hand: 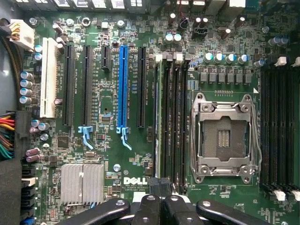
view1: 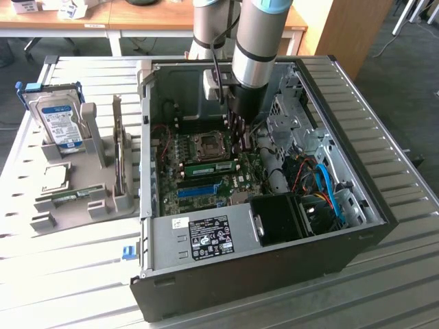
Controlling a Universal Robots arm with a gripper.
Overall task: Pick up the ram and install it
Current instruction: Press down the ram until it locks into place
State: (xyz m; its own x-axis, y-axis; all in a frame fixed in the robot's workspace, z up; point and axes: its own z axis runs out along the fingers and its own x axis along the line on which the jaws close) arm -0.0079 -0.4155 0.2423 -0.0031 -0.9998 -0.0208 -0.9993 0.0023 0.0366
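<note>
Arm point(view1: 259, 41) hangs vertical inside case point(view1: 274, 267), jaws shut above motherboard point(hand: 140, 159).

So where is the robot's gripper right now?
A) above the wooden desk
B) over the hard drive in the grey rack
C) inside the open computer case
C: the gripper hangs inside the computer case, just over the motherboard.

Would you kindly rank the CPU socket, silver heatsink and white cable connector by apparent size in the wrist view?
1. CPU socket
2. silver heatsink
3. white cable connector
All look about equally far away.
</note>
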